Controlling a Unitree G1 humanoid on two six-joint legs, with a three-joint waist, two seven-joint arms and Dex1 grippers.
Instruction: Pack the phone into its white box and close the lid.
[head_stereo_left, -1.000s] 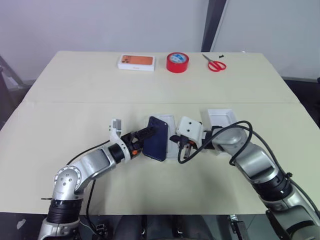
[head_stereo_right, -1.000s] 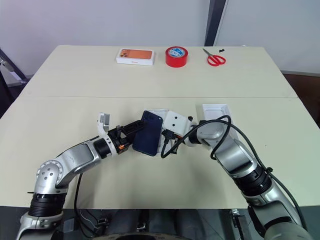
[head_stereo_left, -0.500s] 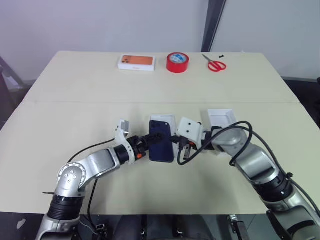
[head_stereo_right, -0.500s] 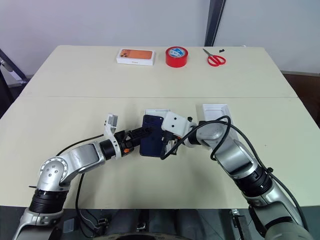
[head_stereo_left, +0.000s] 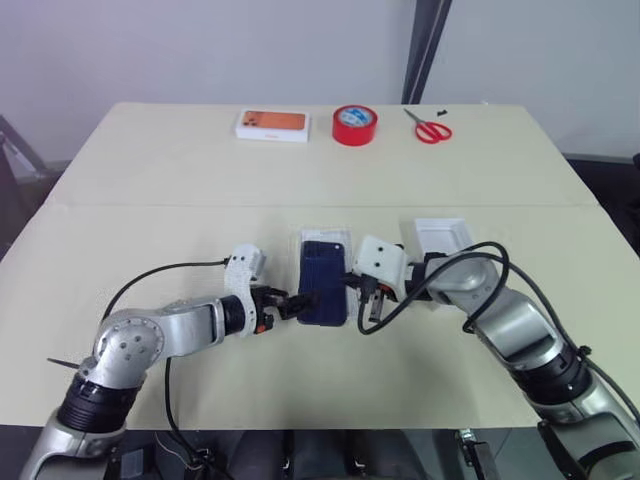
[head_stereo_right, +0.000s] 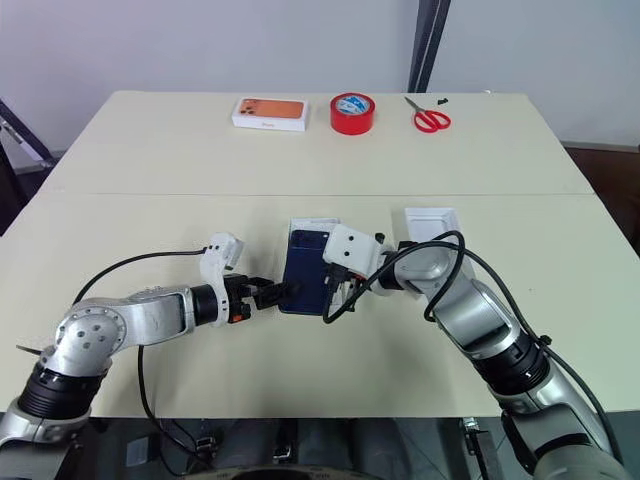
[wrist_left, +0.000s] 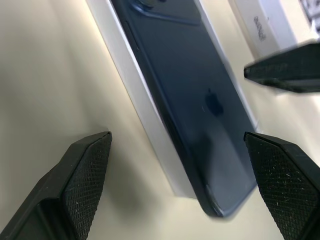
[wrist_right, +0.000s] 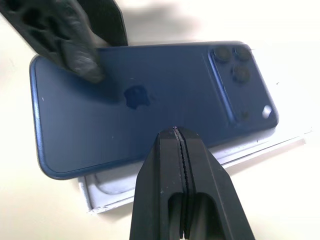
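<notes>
Since a second ago the phone (head_stereo_left: 323, 283) has gone from tilted up on edge to lying nearly flat, back upward, on the white box (wrist_right: 165, 180); not fully seated, its near end overhangs the rim. Left gripper (head_stereo_left: 289, 303) has dropped low along the surface (head_stereo_left: 200, 180), forearm nearly level, fingers (wrist_left: 82, 177) spread apart at the phone's near end, gripping nothing. Right gripper (wrist_right: 181, 150) hovers at the phone's long edge, fingers pressed together, wrist angled down. Judgement: phone needs nudging square into the box. Lid (head_stereo_left: 438, 238) waits just right.
</notes>
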